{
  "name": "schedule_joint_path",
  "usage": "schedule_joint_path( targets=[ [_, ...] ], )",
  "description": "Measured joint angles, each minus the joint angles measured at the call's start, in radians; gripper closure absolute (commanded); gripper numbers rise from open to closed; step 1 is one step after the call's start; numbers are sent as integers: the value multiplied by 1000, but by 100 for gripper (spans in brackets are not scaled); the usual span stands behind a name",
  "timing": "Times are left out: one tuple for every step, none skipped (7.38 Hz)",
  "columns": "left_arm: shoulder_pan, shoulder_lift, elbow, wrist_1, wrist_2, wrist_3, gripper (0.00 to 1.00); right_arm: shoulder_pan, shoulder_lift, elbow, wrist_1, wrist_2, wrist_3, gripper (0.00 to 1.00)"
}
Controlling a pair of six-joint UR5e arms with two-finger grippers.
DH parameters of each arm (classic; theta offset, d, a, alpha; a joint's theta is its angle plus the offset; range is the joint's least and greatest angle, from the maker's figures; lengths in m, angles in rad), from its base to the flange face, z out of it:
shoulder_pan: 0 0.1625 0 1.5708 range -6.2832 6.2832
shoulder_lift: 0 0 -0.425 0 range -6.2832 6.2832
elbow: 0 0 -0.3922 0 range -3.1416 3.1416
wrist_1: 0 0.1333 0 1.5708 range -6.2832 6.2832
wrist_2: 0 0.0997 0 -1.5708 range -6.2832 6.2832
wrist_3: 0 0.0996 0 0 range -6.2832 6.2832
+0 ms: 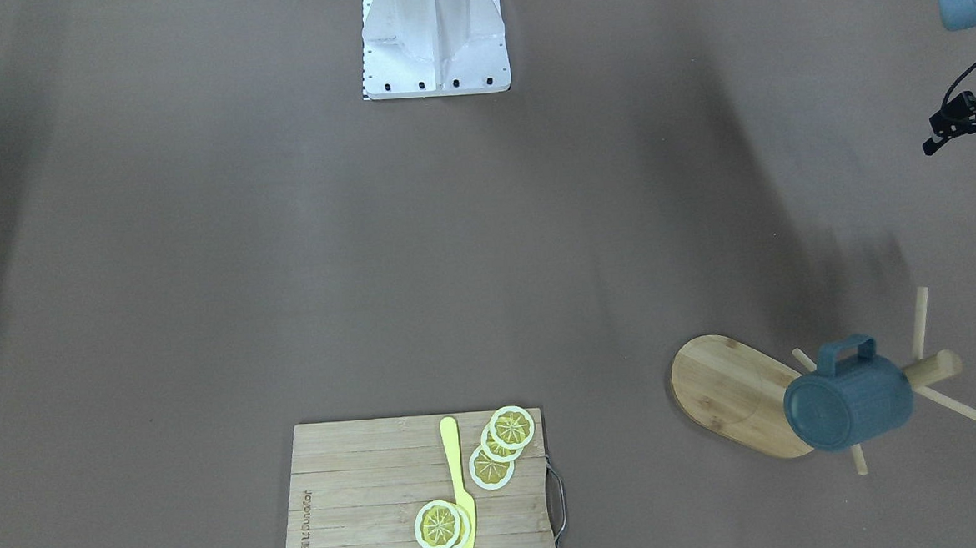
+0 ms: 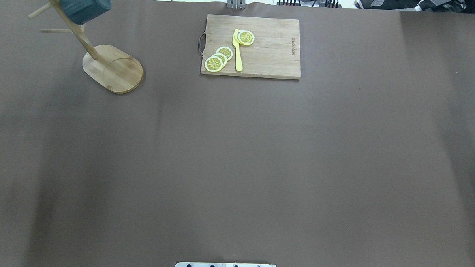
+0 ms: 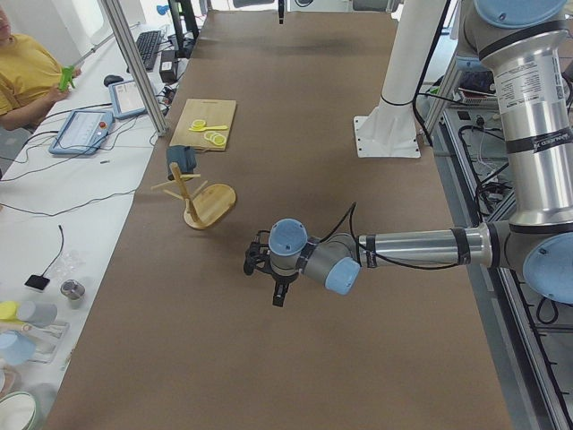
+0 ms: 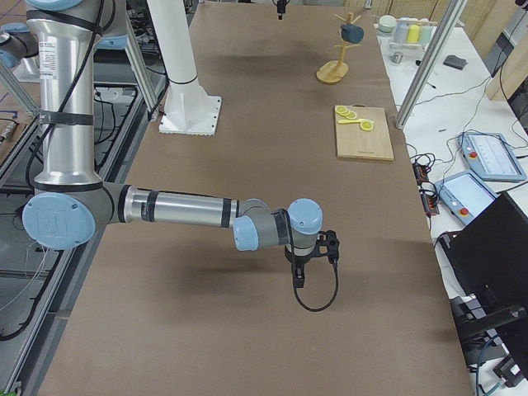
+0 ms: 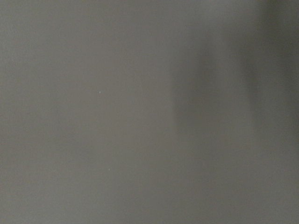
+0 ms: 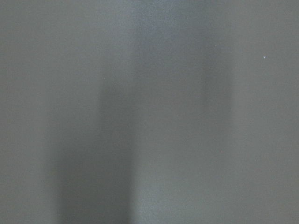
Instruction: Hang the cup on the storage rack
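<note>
Exterior left view shows a brown, matte worktop (image 3: pixel 295 376) running the length of a lab, with a white side bench (image 3: pixel 54 206) beside it. The left end effector (image 3: pixel 279 297) hangs over bare cover. Both it and the right end effector (image 4: pixel 299 276) are released. Well apart from the left one, toward the bench, the cup (image 1: pixel 850 401) hangs on a peg of the storage rack (image 1: pixel 728 391). Beyond that lies a cutting board (image 1: pixel 358 498) with lemon slices (image 1: pixel 491 467).
</note>
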Motion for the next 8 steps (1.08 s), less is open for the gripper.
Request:
schedule_joint_path(
  targets=[
    [-11,13,-9,15,1,9,2,0,-1,-2,3,-1,-6,0],
    [-39,29,-22,20,5,10,2,1,-2,-3,7,0,-8,0],
    [-78,38,-36,20,7,8,2,1,-3,-3,9,2,-10,0],
    [-110,36,-51,23,11,8,2,1,-5,-3,10,5,-12,0],
    [-124,30,-59,27,15,11,2,1,-2,-4,9,5,-10,0],
    [-130,28,-59,30,5,14,2,1,11,-6,6,4,-4,0],
    [-131,26,-51,31,-13,17,2,1,23,-7,2,0,-2,0],
    [-131,21,-46,31,-21,17,2,6,25,-6,3,-2,-2,0]
  ],
)
